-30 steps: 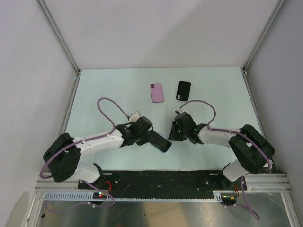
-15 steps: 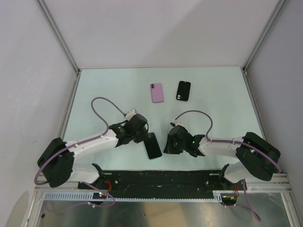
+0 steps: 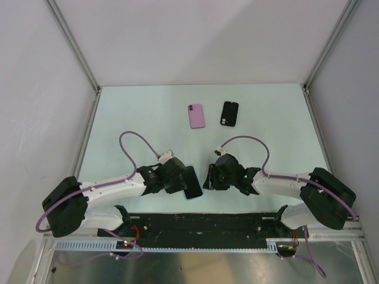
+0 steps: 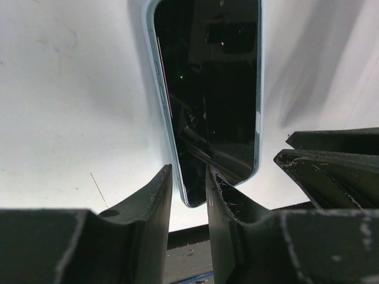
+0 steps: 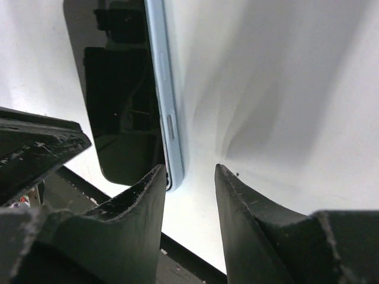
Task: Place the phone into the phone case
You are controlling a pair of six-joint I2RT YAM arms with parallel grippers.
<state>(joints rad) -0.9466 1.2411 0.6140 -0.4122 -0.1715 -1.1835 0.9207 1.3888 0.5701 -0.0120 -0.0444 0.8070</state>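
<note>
Now left pincer [image 4: 188,171] is still closing on only the phone's [image 4: 207,89] end, right pincer [image 5: 189,170] open beside it; so narrow a hold could let the phone pivot and drop.

The table [image 3: 130,112] is a pale mint-green sheet, closed in by white walls [image 3: 195,41] on the left, back and right. A black rail [image 3: 201,223] runs along its near edge. Toward the back, a little right of the middle, two phone-shaped things lie flat and near each other, well apart from everything else. On the left is a pink case [image 3: 196,116], or perhaps a phone face down; I cannot tell which. On the right is a black case [image 3: 230,113]. Near the front a phone [image 3: 192,181] with a dark screen and a pale blue rim sits low over the table. Whether it rests on the surface I cannot tell.
</note>
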